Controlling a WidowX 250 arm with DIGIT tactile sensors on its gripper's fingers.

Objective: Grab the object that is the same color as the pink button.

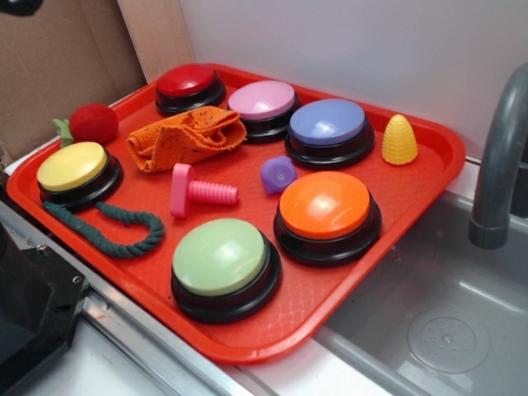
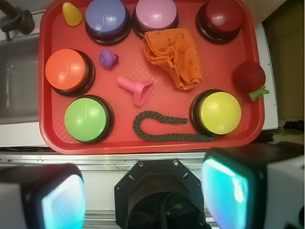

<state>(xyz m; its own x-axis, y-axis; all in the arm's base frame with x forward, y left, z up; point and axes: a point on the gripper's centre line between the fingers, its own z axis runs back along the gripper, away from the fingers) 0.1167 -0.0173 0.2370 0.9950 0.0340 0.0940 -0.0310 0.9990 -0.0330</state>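
Toy kitchen setup: sink [image 1: 445, 322], grey faucet [image 1: 499, 157], red tray [image 1: 429, 177].

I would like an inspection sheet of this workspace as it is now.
Surface: red tray beside a sink.
Job's things: pink bolt lies on its side mid-tray; pink button at the back, untouched.
Clutter: five other buttons, orange cloth, green rope, purple toy, corn, red fruit.
Grippers: gripper open, above the tray's near edge, fingers empty.
Cables: nothing seen.
Surroundings: grey faucet, cardboard.
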